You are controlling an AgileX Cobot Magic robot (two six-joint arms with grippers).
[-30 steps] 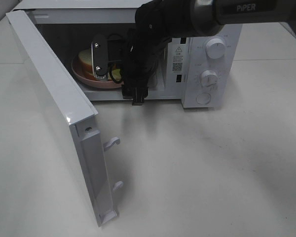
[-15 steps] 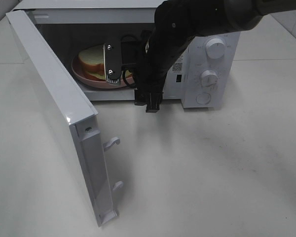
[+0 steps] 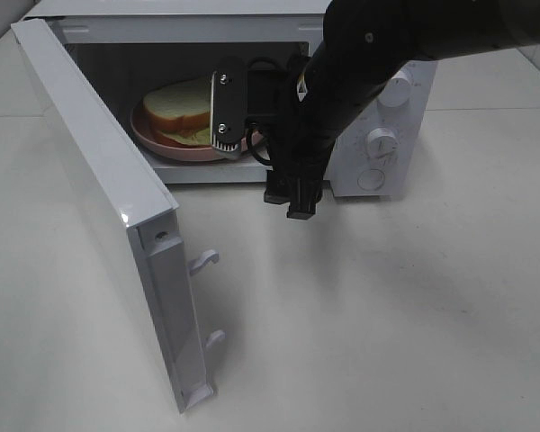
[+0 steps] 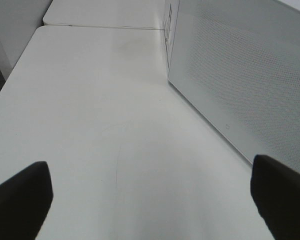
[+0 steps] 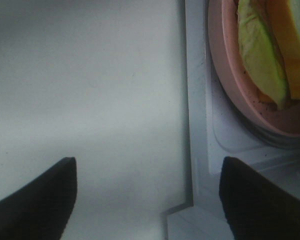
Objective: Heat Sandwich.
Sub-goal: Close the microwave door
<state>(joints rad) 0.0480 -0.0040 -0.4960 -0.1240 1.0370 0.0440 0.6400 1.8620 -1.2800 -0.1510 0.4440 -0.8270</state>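
Note:
The sandwich [image 3: 180, 103], white bread with green filling, lies on a round pink plate [image 3: 162, 142] inside the open microwave [image 3: 378, 180]. My right gripper [image 3: 250, 153] hangs just outside the oven's opening, by the plate's right rim, open and holding nothing. In the right wrist view its fingers [image 5: 40, 195] stand wide apart over the table, with the sandwich [image 5: 285, 45] and the plate [image 5: 230, 65] off to one side. The left gripper [image 4: 150, 200] is open and empty over bare table. It does not appear in the high view.
The microwave door [image 3: 99, 180] swings out to the left toward the front, and its perforated panel [image 4: 250, 80] shows beside the left gripper. Two knobs [image 3: 395, 87] and a round button sit on the oven's right panel. White table [image 3: 387, 315] lies in front.
The right arm has drawn out of the oven's opening and shifted right, uncovering more of the sandwich and plate. Its fingers stay open. The sandwich and plate have not moved.

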